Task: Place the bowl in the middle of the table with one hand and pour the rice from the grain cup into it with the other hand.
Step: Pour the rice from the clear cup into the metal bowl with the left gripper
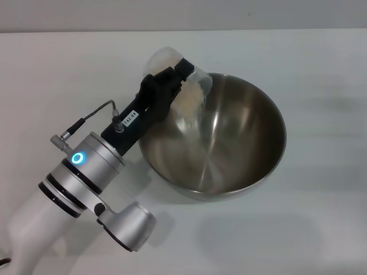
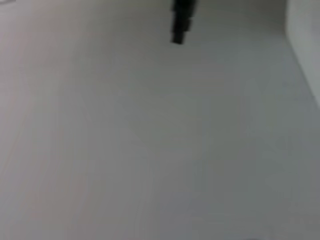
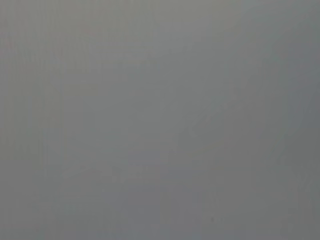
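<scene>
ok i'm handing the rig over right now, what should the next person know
Left end effector: shut on the small transparent plastic grain cup, tipped over the far-left rim of the large round stainless-steel bowl.
Right end effector: not in view.
The bowl stands about mid-table on the plain white table, so placing is done.
Pale rice shows at the cup's mouth above the bowl; none can be made out in the bowl's bottom.
Left to do: finish the pour, then set the cup down.

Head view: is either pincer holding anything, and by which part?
The left pincer holds the grain cup by its side wall, tipped over the bowl rim. The right pincer is out of view.
</scene>
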